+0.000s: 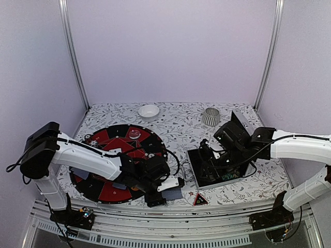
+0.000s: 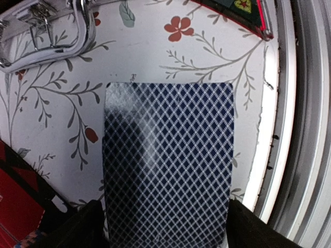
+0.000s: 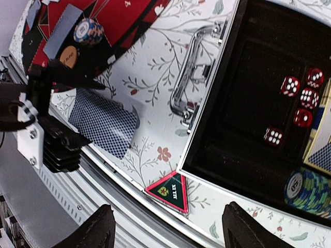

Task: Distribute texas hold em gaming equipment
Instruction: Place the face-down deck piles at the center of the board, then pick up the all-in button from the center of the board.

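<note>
Floral desk (image 1: 181, 121), lilac walls (image 1: 170, 46): open case (image 3: 243, 150) holds dice (image 3: 302, 101), chips (image 3: 310, 190).
Left claw (image 2: 164, 209) spread over a flat card (image 2: 168, 160); right claw (image 3: 168, 209) spread too.

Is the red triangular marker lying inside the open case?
No, the red triangular marker lies on the floral tablecloth just outside the open case, beside its near corner.

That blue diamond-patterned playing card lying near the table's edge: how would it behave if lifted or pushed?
The blue diamond-patterned playing card looks thin and lies flat on the floral table cover, so probably light, bendy and hard to get under. Its sheen suggests it would slide when pushed.
</note>
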`<state>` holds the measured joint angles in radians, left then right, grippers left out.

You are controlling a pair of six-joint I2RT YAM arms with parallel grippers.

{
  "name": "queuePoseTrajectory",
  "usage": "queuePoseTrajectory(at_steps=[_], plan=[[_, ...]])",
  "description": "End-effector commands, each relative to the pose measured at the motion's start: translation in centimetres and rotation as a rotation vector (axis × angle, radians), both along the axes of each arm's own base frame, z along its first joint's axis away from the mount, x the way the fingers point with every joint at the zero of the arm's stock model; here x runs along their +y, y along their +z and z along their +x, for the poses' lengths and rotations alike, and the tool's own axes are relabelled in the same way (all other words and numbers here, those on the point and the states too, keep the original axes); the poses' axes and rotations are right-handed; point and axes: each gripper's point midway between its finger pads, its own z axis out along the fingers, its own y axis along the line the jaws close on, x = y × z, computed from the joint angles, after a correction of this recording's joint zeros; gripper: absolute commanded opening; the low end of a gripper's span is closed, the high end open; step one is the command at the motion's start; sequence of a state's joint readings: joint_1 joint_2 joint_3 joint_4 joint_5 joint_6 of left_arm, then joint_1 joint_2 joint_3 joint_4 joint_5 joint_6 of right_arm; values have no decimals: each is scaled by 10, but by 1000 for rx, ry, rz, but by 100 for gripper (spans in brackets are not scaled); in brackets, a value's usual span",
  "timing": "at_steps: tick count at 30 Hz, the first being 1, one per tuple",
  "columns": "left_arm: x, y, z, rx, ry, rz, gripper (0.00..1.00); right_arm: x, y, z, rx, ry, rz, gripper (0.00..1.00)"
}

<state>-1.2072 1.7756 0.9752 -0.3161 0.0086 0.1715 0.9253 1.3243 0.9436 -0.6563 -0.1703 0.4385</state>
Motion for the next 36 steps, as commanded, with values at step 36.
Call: queuePoseTrajectory(at_steps=[36], plan=[[41, 160, 9, -211, 122, -516, 95, 16, -118, -65, 44, 148, -550, 80]])
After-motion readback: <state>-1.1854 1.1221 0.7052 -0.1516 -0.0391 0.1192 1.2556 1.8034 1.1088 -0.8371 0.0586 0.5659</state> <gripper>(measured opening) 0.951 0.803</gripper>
